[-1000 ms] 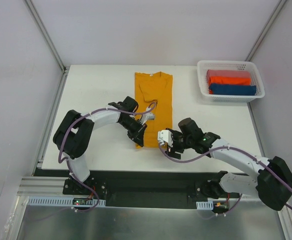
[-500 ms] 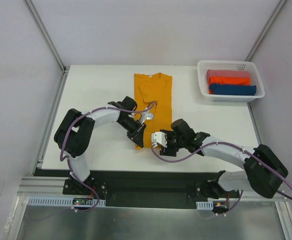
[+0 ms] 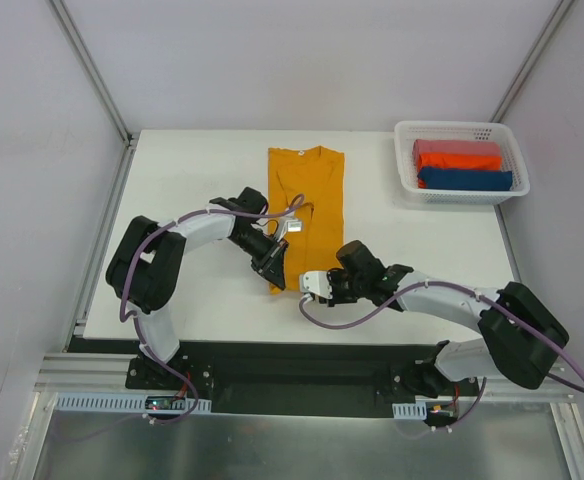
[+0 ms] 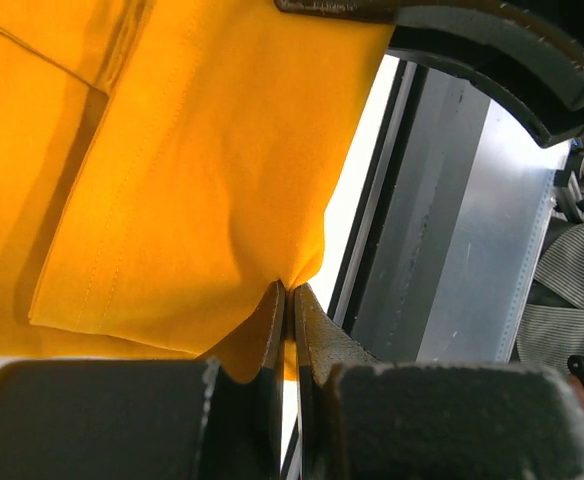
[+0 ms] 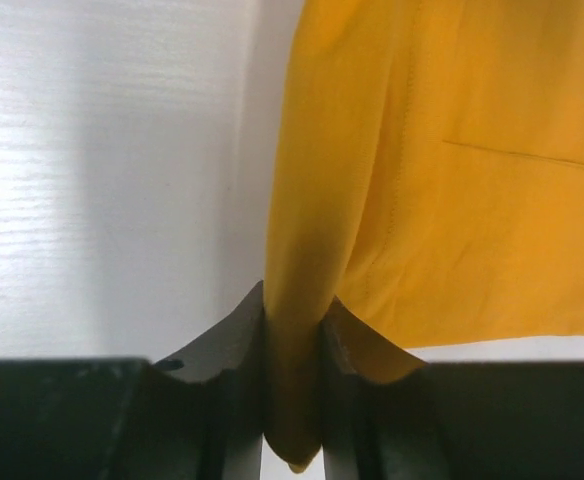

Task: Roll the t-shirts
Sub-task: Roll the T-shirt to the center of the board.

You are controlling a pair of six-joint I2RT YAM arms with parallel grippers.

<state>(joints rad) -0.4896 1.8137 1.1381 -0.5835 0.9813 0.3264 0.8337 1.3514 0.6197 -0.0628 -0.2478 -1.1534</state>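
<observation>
- Two corners pinched now, and that's the news. My right gripper [image 5: 294, 300] stood wide and off to the right of the hem a second ago. It has slid in and closed on the near right corner of the t-shirt [image 3: 307, 195], with a bunched fold of mustard cloth squeezed in its grip.
- My left gripper [image 4: 290, 290] has risen a little. Its jaws are pressed together on a thin pinch of the near left hem corner, same as before.
- So both near corners are held, one each side, low over the counter [image 3: 192, 180]. I judge that's the setup for starting the roll, turning the hem over and away from me.
- One thing to watch: the right pinch looks thicker than the left. The roll could start skewed unless I move both sides evenly.
- Farther out, the shirt lies flat in a narrow folded strip running away from me, collar at the far end. That part hasn't shifted.
- Far right, the white basket [image 3: 459, 127] holds rolled shirts [image 3: 457, 160] in pink, orange and blue, well apart from the work.
</observation>
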